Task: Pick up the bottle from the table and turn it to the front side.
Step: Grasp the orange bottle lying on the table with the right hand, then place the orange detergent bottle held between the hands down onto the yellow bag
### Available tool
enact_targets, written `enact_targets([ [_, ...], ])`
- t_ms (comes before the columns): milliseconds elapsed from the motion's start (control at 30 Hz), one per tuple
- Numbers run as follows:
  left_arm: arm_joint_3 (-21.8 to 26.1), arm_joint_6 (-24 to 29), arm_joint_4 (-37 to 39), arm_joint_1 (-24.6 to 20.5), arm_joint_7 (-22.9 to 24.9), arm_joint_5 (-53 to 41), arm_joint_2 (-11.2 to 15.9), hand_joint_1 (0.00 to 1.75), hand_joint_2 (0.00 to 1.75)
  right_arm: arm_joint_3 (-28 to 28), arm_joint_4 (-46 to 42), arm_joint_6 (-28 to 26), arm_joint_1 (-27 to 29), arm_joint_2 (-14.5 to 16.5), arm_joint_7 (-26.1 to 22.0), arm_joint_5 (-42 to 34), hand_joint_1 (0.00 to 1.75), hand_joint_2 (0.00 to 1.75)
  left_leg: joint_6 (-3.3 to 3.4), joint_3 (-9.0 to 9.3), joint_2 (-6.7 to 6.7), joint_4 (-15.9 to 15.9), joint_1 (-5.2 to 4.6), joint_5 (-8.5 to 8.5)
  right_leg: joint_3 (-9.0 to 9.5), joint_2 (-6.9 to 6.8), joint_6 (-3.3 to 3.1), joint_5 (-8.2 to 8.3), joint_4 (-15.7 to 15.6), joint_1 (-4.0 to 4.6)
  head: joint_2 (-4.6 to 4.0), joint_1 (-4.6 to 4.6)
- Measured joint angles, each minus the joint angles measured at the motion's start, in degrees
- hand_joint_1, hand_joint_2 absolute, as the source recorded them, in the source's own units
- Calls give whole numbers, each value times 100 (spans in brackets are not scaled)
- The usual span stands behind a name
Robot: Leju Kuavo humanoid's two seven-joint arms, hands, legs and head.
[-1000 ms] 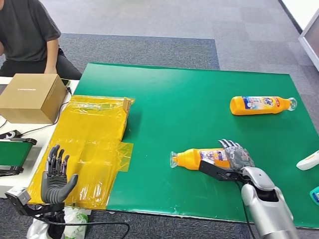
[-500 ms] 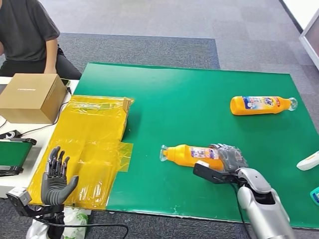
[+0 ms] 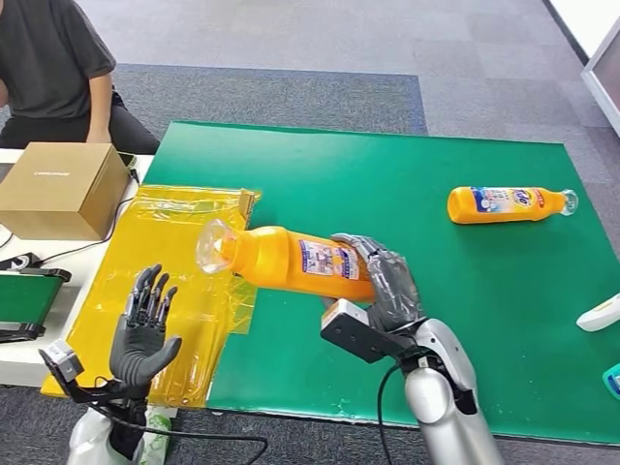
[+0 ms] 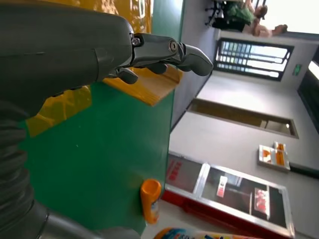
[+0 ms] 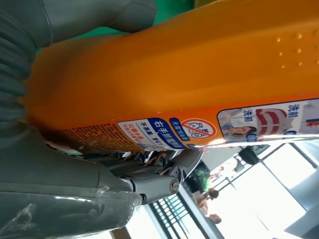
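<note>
My right hand [image 3: 382, 283] grips an orange bottle [image 3: 293, 260] by its base end and holds it in the air above the green mat [image 3: 410, 194], its clear cap pointing left. Up close, the bottle [image 5: 180, 74] shows a label with blue and red print, and my fingers [image 5: 150, 174] wrap under it. A second orange bottle [image 3: 508, 203] lies on its side at the mat's far right; its base end [image 4: 150, 199] shows in the left wrist view. My left hand [image 3: 142, 329] is raised at the front left, fingers [image 4: 169, 52] spread, holding nothing.
Yellow plastic sheeting [image 3: 175, 281] covers the mat's left side. A cardboard box [image 3: 62, 189] sits on the side table at left, with a person [image 3: 54, 68] seated behind it. White and teal objects [image 3: 600, 315] lie at the right edge.
My right hand has lifted the bottle off the mat and carried it up and to the left. My left hand has shifted slightly right and up.
</note>
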Motion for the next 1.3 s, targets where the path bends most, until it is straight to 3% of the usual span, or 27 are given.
enact_targets([
  [300, -1274, -556, 87, -264, -54, 548, 515, 0, 175, 490, 1519, -412, -159, 433, -349, -236, 175, 175, 0, 0, 0, 0, 0, 2, 1, 0, 2, 3, 1, 0, 0, 1],
  [500, -1639, -741, 140, -359, -101, 791, 727, 0, 175, 940, 2444, -531, -244, 559, -444, -133, 175, 175, -2, -1, 0, 0, 0, 0, -2, 0, -3, -2, 1, 0, 1, -1],
  [533, -1662, -759, 152, -374, -102, 824, 751, 13, 175, 1010, 2556, -532, -256, 564, -465, -126, 175, 175, -2, -1, 0, 0, 0, -1, -2, 0, -3, -2, 1, 0, 1, 0],
  [633, -1707, -793, 193, -393, -104, 880, 812, 141, 175, 1181, 2822, -554, -293, 569, -516, -134, 175, 175, -2, -2, 0, 0, 0, -1, -3, -1, -4, -3, 1, 0, 1, 0],
  [667, -1717, -785, 208, -393, -105, 885, 827, 172, 175, 1225, 2883, -568, -303, 570, -521, -147, 175, 175, -2, -2, 0, 0, 0, -1, -3, -1, -4, -3, 1, 0, 1, 0],
  [733, -1728, -707, 234, -386, -102, 865, 852, 175, 175, 1299, 2955, -598, -320, 571, -523, -189, 175, 175, -2, -2, 0, 0, 0, -1, -3, 0, -4, -3, 1, 0, 0, -1],
  [767, -1731, -639, 243, -378, -101, 840, 863, 175, 175, 1326, 2970, -606, -326, 571, -515, -214, 169, 175, -2, -2, 0, 0, 0, -1, -4, -1, -4, -3, 0, 0, 0, -1],
  [900, -1732, -342, 250, -349, -100, 696, 889, 175, 175, 1355, 2974, -605, -326, 570, -452, -266, 5, 175, -2, -2, 0, 0, 0, -1, -3, -1, -3, -2, 0, 0, 2, 1],
  [1167, -1731, 704, 197, -320, -198, -222, 880, 175, 175, 1455, 2609, -618, -249, 528, -447, -254, 0, 175, -2, -2, 1, 0, 1, -1, -4, -1, -3, -2, 0, 0, 1, -1],
  [1300, -1750, 2165, -254, -313, -289, -1823, 740, 175, 175, 1385, 2194, -663, -66, 478, -273, -120, 0, 175, -2, 3, 0, 0, 0, -4, 3, -1, -4, -3, 0, 0, 1, 2],
])
